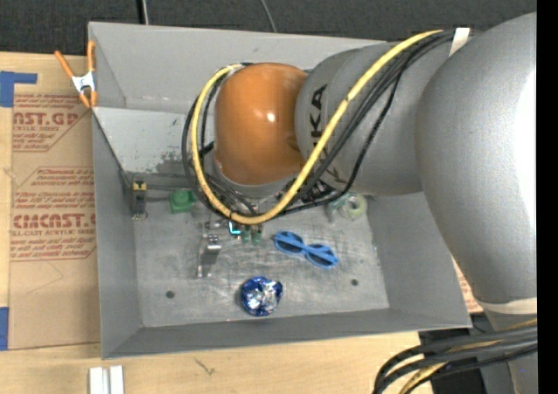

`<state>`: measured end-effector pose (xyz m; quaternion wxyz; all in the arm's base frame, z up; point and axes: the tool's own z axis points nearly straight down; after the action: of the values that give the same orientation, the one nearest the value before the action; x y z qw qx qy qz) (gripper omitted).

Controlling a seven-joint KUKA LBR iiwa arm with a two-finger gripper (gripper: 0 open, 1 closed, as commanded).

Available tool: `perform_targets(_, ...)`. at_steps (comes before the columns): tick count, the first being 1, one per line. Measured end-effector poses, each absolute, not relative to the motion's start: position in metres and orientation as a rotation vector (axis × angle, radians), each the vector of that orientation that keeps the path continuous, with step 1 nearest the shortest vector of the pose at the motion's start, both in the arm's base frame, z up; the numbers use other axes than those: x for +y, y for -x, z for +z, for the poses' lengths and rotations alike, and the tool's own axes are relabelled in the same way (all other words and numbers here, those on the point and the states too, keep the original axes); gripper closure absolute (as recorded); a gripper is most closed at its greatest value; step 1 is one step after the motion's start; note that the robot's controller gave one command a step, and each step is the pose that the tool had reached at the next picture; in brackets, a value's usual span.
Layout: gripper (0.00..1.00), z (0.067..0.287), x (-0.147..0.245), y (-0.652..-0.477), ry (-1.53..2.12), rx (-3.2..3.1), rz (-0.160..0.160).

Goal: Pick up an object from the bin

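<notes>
We saw the gripper just left of the glasses; the ball lay below them. Open or closed, we couldn't tell.

Arm reaches in from right; gripper seemingly pointing down.

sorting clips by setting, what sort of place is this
Probably a robotics lab set up for bin-picking trials. A large KUKA arm with an orange wrist cover and looped cables reaches into a grey metal bin holding a few small loose things such as blue toy glasses and a blue-and-white ball.
</notes>
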<state>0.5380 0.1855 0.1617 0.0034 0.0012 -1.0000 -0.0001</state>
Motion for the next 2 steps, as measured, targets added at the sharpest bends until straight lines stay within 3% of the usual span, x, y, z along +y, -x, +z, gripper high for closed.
perform_targets(1, 0.0, 0.099, 0.121, -0.504, -0.23, -3.126, 0.005)
perform_targets(2, 0.0, 0.082, 0.059, -0.5, -0.366, -3.118, 0.001)
